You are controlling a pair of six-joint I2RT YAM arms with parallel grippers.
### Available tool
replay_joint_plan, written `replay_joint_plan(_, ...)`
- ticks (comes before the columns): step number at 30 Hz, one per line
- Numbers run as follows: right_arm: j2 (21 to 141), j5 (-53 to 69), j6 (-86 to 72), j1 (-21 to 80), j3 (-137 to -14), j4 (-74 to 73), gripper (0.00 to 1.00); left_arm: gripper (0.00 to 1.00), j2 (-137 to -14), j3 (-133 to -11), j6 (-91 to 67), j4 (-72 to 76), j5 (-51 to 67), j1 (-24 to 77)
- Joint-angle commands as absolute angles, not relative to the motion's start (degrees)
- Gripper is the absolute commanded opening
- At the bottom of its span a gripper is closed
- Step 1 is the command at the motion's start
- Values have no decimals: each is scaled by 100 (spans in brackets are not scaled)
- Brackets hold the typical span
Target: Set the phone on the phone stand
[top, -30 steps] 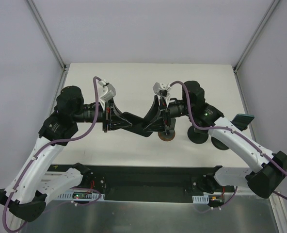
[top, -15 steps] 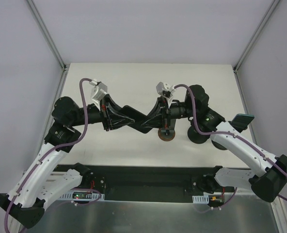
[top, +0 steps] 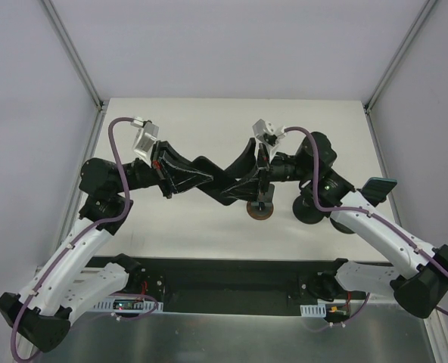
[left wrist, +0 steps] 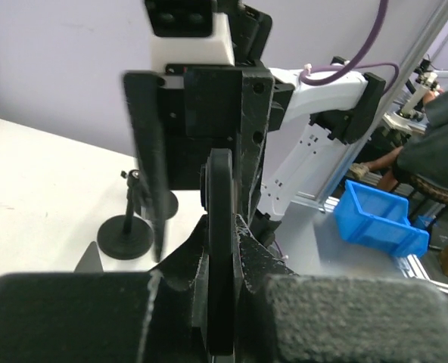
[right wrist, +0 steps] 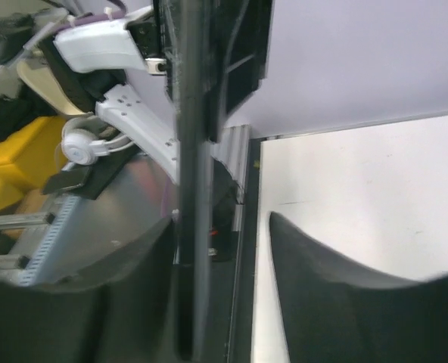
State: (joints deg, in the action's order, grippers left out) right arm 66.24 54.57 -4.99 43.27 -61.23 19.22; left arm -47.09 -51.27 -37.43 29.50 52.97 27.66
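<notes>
1. My left gripper point(left wrist: 220, 291) is clamped on the phone point(left wrist: 220, 227). In its wrist view my two padded fingers point(left wrist: 73, 310) press in from either side. The phone shows edge-on as a thin black strip rising between them.
2. My right gripper point(right wrist: 218, 227) faces the left one from the right, with its fingers point(right wrist: 337, 302) standing apart around the phone's other end.
3. In the right wrist view the phone's edge runs from top to bottom, just beside the finger on the picture's left. White table shows between the phone and the other finger, so this hand is not gripping.
4. From overhead, both my arms reach in over the middle of the table point(top: 209, 121) and meet there, one from each side. The phone is held up off the surface between them. In that view I cannot tell the black phone from my black fingers.
5. The phone stand point(left wrist: 127, 238) is upright on the table, near and right of where my grippers meet. It has a round dark base and a thin post with a small knob on top.
6. In the left wrist view the stand sits lower than the phone and beyond it, apart from it. The phone is not yet on it.
7. A blue bin point(left wrist: 379, 219) sits off the table's right side, past the white link point(left wrist: 315, 98) of my right arm.
</notes>
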Motion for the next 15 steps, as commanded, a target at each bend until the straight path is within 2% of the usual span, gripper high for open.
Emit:
replay_joint_plan(1,6303,5080,-255,4001,-6135,1733,68,0,-4684,-5396,-3440,3167,5485,2812)
replay_joint_plan(3,5943,4880,-115,3798,-6047,1407,82,0,-4746,-5615,-2947,2335,5476,2804)
replay_joint_plan(6,5319,3987,330,3420,-5915,688,94,0,-5035,-6088,-2032,1549,5510,2812)
replay_joint_plan(10,4599,2437,764,3279,-5950,-385,100,0,-5728,-6398,-1478,1336,5809,2874)
replay_joint_plan(15,4254,1838,852,3208,-5784,-431,97,0,-6686,-6845,-748,968,6055,3277)
